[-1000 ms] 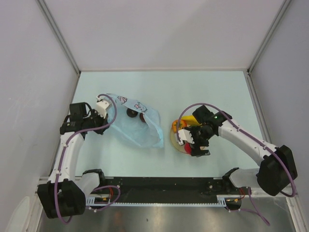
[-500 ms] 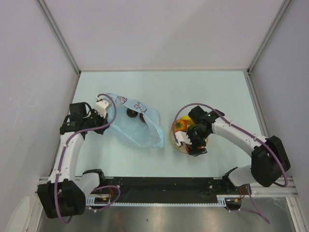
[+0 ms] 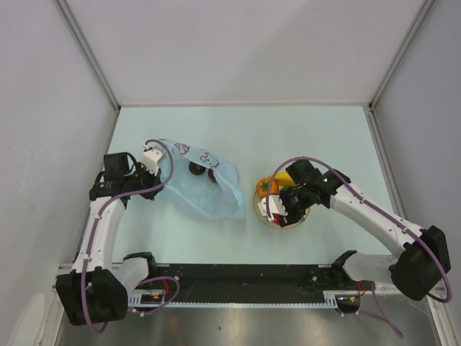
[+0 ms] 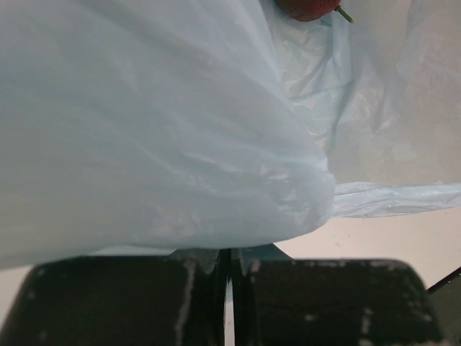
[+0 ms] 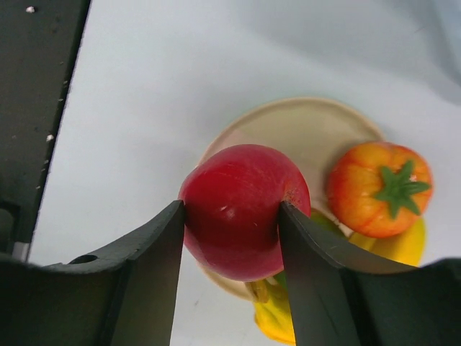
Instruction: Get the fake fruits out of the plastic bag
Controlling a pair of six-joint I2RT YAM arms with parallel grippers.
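The plastic bag (image 3: 205,191) lies left of centre, light blue, with two dark maroon fruits (image 3: 196,169) showing at its printed top edge. My left gripper (image 3: 150,163) is shut on the bag's left edge; in the left wrist view the bag (image 4: 166,130) fills the frame above the closed jaws (image 4: 227,263). My right gripper (image 5: 230,209) is shut on the red apple (image 5: 241,216) just above the tan plate (image 5: 288,130). The orange-red fruit (image 5: 379,189) and yellow banana (image 5: 282,323) lie on the plate. In the top view the right gripper (image 3: 276,207) hangs over the plate (image 3: 295,218).
Grey walls close in the table on the left, far and right sides. The black rail with both arm bases (image 3: 238,277) runs along the near edge. A maroon fruit with a green stem (image 4: 308,7) shows at the top of the left wrist view.
My right gripper has shifted slightly left over the plate with the red apple, and its arm has swung. The left arm and the bag have not moved.
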